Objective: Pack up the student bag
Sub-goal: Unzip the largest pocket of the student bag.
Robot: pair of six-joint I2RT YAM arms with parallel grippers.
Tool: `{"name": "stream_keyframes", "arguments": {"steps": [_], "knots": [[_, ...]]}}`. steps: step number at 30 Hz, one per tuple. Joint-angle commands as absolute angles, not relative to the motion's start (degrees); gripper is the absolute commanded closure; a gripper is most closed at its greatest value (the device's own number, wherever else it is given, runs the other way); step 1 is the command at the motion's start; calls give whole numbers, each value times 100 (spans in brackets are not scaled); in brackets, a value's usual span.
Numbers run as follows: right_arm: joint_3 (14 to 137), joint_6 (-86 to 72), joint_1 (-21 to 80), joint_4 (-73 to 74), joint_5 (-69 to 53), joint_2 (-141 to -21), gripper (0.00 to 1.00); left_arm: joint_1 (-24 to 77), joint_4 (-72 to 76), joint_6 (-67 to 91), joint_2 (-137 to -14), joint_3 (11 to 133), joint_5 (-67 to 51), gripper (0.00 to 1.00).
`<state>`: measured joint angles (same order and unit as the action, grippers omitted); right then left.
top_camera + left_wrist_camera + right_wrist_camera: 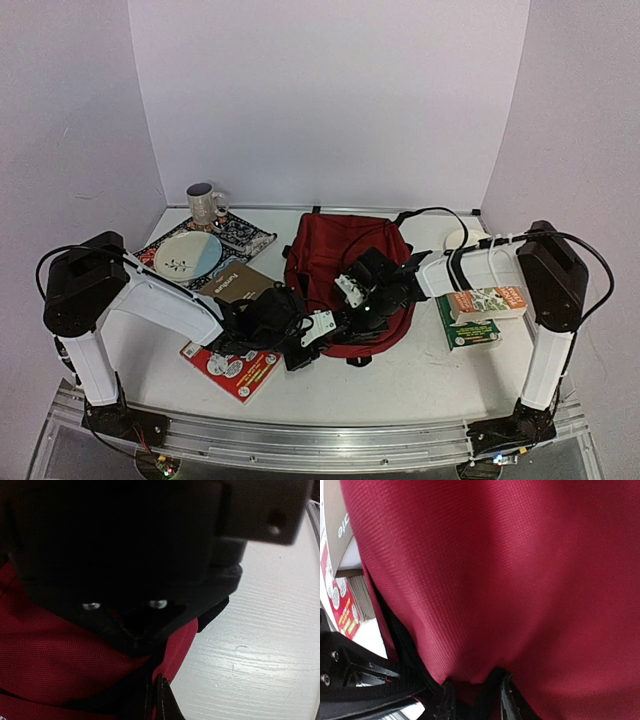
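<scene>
Left gripper (152,700) is closed tight at the edge of the student bag (340,250) below it, for right gripper (476,700) I cannot tell, so I should widen the mouth slowly.

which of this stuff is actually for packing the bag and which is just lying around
For the job:
- student bag
- probably what goes in it: brown book, red book, stacked books on the right

Likely just lying about:
- mug
- plate
- patterned mat under the plate
</scene>
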<state>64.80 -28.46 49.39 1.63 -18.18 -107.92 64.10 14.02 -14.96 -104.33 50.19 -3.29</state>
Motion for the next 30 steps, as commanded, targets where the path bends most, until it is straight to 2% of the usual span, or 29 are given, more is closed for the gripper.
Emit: {"name": "stream_keyframes", "arguments": {"steps": [1,5,10,20,30], "knots": [[6649,-2710,4979,454,-1951,-10931,82,6442,1573,-1497,-10427,5131,-325,97],[6615,-2673,4908,539,-1521,-10699,100,6443,1565,-1459,-10216,5016,-327,98],[6484,-2612,4549,714,-700,-10103,100,6449,1556,-1370,-9771,4780,-342,100],[5864,-2271,3089,806,568,-8833,100,6443,1530,-1039,-8694,4396,-305,100],[5670,-1914,1617,233,598,-8706,100,6434,1520,-621,-7822,3950,-286,100]]}}
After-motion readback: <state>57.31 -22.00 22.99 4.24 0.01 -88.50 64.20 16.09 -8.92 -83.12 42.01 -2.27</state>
